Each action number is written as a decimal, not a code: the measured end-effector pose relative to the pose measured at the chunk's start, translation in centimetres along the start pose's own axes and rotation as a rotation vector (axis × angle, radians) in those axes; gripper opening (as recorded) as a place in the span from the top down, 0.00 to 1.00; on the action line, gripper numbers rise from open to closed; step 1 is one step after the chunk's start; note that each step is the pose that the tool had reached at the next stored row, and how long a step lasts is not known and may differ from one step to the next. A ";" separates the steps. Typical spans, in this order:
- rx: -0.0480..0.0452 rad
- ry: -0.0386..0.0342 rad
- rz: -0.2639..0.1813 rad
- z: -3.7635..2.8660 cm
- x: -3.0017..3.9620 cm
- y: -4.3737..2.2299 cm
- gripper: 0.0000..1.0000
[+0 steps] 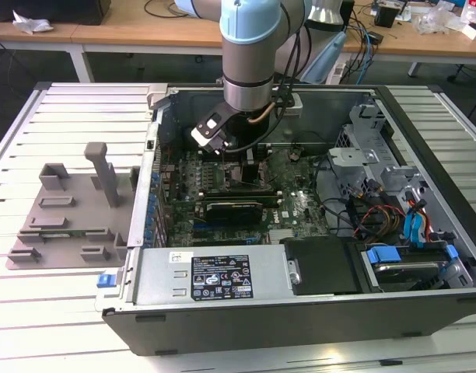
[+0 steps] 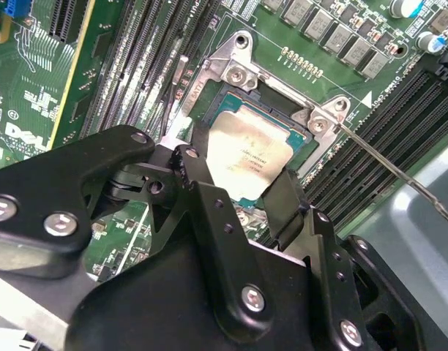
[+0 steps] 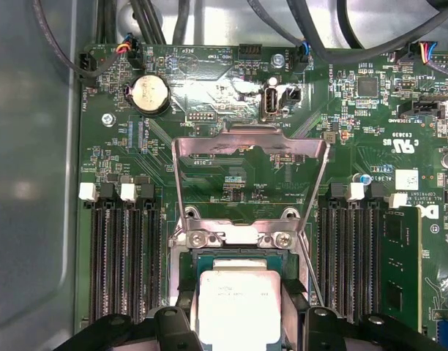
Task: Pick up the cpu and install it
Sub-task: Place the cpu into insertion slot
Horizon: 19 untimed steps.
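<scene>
The gripper point(image 2: 240, 170) is pinching the cpu point(image 2: 247, 152) by its edges, holding its faintly printed lid between the fingers, right over the open socket point(image 2: 231, 99).

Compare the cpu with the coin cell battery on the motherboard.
The cpu is square; the coin cell battery is round. The cpu looks larger than the battery. The cpu is gripped by the end effector over the socket; the battery sits on the motherboard, apart from it. Both have shiny metal tops.
</scene>
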<state>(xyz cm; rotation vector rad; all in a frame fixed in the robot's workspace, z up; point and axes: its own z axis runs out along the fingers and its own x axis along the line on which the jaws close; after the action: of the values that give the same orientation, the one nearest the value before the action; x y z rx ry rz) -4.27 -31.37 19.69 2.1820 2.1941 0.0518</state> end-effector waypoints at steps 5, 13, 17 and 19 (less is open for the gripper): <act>-0.0002 0.0002 0.000 -0.73 -0.01 0.04 0.38; -0.0002 0.0002 0.000 -1.14 -0.01 0.06 0.65; -0.0002 0.0003 0.000 -1.18 -0.01 0.07 0.89; -0.0001 0.0003 0.000 -1.21 -0.01 0.07 0.89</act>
<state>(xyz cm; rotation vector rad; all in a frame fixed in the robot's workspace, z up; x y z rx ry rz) -4.27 -31.37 20.90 2.1822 2.1940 0.0523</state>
